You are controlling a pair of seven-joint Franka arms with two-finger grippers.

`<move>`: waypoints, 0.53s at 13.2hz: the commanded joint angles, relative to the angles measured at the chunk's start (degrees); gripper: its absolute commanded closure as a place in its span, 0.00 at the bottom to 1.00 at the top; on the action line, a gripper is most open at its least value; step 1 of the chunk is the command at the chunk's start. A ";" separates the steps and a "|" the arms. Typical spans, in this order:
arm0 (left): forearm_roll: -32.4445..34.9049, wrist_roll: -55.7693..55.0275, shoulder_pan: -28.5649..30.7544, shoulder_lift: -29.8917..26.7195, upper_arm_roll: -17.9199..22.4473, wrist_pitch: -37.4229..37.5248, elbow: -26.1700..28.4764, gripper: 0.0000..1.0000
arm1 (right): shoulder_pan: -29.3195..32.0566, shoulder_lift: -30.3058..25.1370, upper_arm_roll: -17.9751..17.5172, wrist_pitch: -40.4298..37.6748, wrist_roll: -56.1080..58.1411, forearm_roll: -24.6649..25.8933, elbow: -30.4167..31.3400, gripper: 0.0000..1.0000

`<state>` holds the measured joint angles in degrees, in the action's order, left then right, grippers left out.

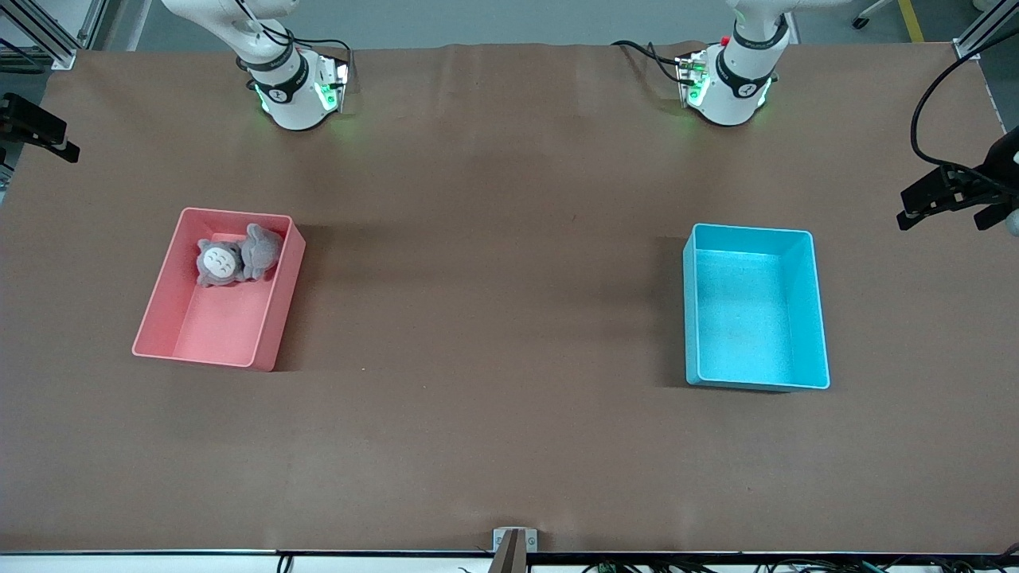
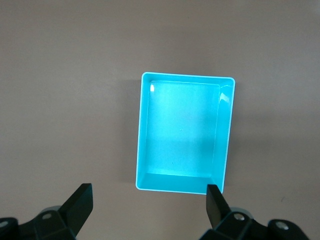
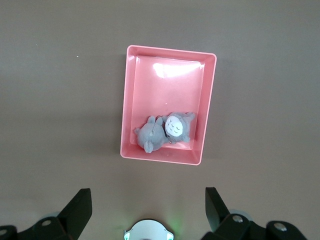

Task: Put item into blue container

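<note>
Across the front view spreads the brown bench [image 1: 493,446]. At its right of centre sits the blue container [image 1: 820,318], with nothing in it. At left of centre, the pink bin [image 1: 159,318] holds two grey plush toys [image 1: 237,256]. Left hand [image 2: 150,202] hangs spread wide over the blue container, right hand [image 3: 148,205] likewise wide over the pink bin.

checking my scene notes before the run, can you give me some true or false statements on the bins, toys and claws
1. The two grey plush toys lie in the pink plastic bin. True.
2. The light blue rectangular plastic bin holds one toy. False: nothing is in it.
3. The left claw is open, high over the blue bin. True.
4. The right claw grips a toy. False: it is open, above the pink bin.
</note>
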<state>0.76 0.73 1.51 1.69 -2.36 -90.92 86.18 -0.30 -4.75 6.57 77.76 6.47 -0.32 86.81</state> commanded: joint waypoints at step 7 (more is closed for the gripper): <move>-0.76 0.41 0.16 -0.03 -0.01 -0.58 -0.22 0.00 | 1.26 10.09 0.20 1.26 0.65 0.05 0.20 0.00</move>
<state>0.76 0.73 1.55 1.70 -2.36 -91.03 86.19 -0.17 1.55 7.21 78.84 6.47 -0.34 87.50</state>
